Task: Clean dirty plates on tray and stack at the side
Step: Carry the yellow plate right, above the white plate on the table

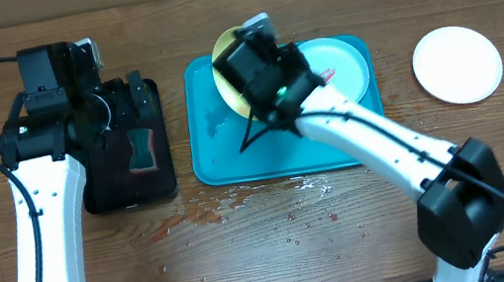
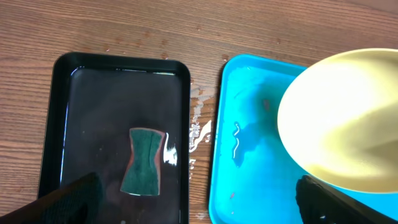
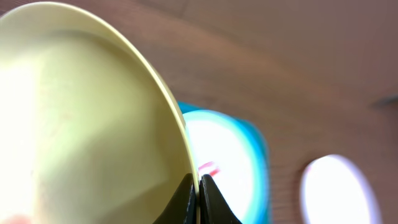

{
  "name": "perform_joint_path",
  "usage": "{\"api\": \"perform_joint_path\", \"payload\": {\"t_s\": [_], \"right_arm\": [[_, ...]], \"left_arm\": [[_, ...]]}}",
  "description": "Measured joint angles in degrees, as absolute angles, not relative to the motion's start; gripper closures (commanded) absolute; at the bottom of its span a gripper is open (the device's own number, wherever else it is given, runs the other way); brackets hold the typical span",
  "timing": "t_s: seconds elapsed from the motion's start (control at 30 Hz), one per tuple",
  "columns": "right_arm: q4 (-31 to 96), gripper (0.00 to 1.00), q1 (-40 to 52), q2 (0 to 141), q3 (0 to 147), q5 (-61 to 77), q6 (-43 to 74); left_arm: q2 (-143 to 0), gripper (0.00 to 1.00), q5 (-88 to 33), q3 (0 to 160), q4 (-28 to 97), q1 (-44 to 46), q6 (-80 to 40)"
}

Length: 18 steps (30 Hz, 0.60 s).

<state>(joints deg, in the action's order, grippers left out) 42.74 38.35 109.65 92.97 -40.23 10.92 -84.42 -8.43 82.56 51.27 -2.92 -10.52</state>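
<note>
The right gripper holds up a yellow plate over the blue tray.

On the left, the left gripper hangs over the black tray, its jaws spread wide with nothing in them. A green sponge lies flat in that tray. Next comes the blue tray, with wet spots on the table just below it. The yellow plate stands on its edge above the tray's left part, and the right gripper's jaws pinch its rim. The mint plate lies in the tray's right part with a red smear. The white plate sits on the table, far right.
</note>
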Motion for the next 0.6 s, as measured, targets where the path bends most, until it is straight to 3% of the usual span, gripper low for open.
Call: {"api": "perform_joint_path", "payload": {"t_s": [0.33, 0.6], "right_arm": [[43.1, 0.96, 17.1, 107.4, 93.0, -7.5, 20.9], [47.6, 0.96, -8.0, 105.9, 93.0, 2.5, 21.9]], "left_arm": [[-84.4, 0.00, -8.4, 82.6, 53.3, -2.9, -10.5], [-84.4, 0.00, -8.4, 82.6, 53.4, -2.9, -10.5]]}}
